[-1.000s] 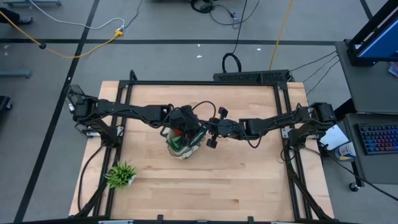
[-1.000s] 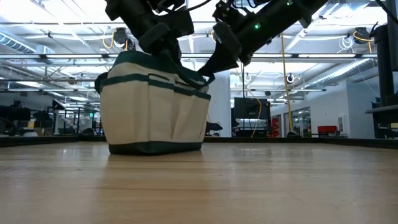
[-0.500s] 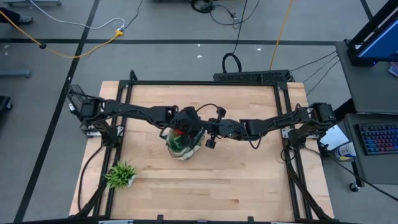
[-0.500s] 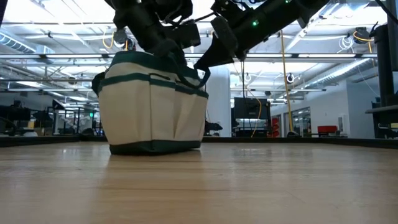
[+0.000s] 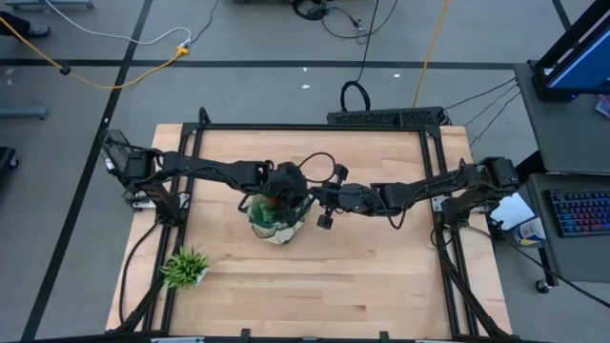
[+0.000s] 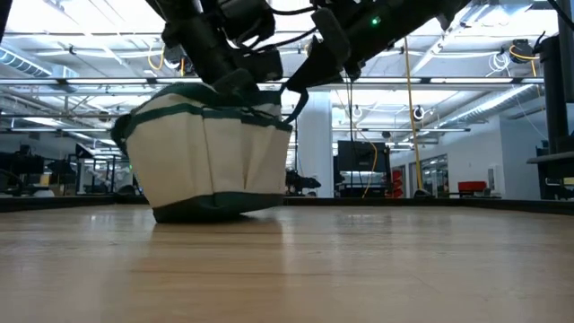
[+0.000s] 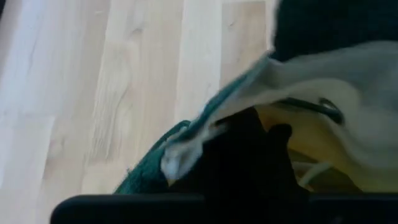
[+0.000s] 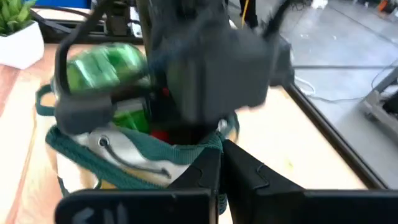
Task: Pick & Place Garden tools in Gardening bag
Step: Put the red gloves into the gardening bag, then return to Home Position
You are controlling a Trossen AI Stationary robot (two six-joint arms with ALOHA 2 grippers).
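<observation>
The cream gardening bag with green trim (image 5: 274,217) stands mid-table, tilted in the low view (image 6: 206,166): its left bottom edge is on the wood and its right bottom edge is raised. A green spray bottle (image 8: 106,68) and a red glove (image 8: 163,134) show inside it. My left gripper (image 5: 286,186) reaches down inside the bag's open top. My right gripper (image 5: 319,205) is shut on the bag's right rim. My right gripper pinches the bag's green-trimmed top rim (image 8: 211,148) on its right side between its two fingers. It comes slanting down from the table's right. That side of the bag is drawn up off the table, and a looped handle (image 6: 296,106) hangs beside the fingers.
A spiky green plant tuft in a white pot (image 5: 186,267) stands near the table's front left corner. Bare wood lies in front of and to the right of the bag. Black frame rails (image 5: 191,143) run along the table's edges.
The bag has slid a little toward the table's left edge and tipped. Its right bottom edge has risen and its top has bulged to the left. My right gripper has gone left and up with the rim. My left gripper has moved lower in the bag.
</observation>
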